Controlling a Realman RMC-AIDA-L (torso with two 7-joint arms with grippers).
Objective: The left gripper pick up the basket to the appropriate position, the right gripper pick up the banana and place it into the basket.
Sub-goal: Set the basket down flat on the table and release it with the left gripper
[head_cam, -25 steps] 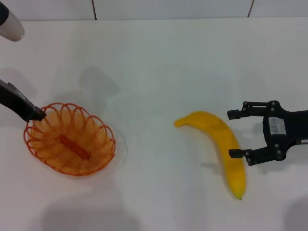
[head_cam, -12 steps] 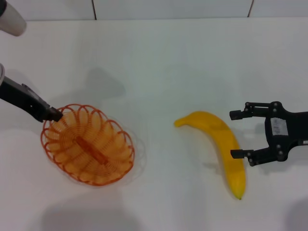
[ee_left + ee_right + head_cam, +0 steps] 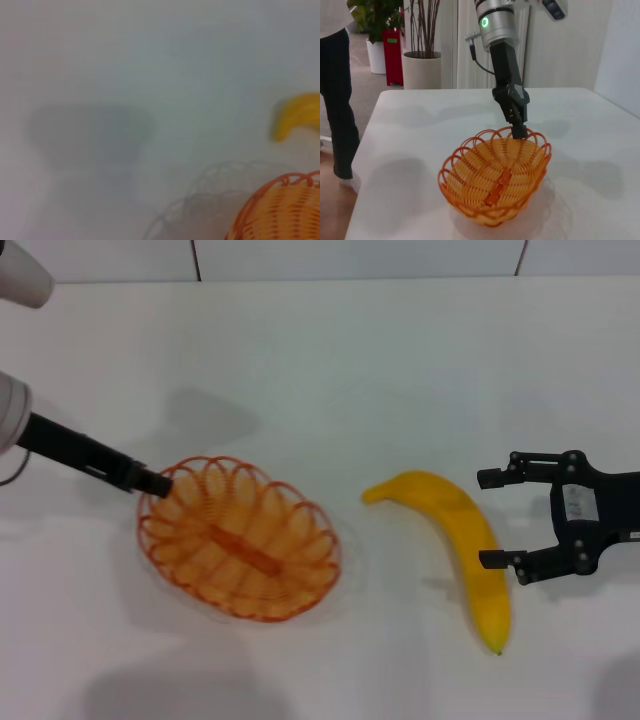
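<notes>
On the white tabletop [image 3: 400,360]: one basket, one banana and two pincers, listed from largest down.
Tabletop: white and bare apart from these things; the right wrist view shows potted plants [image 3: 422,60] and a person's leg [image 3: 340,100] on the floor beyond its far edge.
Basket [image 3: 240,538]: one, shallow oval of looped orange wire, left of centre in the head view. Nothing lies in it; only its own woven bottom shows through the open weave. In the right wrist view it hangs tilted, its underside clear of the tabletop, with its shadow below.
Banana [image 3: 462,540]: one, bright yellow and curved, lying flat on the tabletop to the right of the basket and apart from it, outside the basket. One tapered end points toward the basket, the other toward the near edge.
Left pincer [image 3: 155,481]: clenched on the basket's rim at the side away from the banana; its black arm reaches in from the left.
Right pincer [image 3: 488,519]: released, fingers spread wide, just beside the banana's right side, its two fingertips near the fruit without touching it.
</notes>
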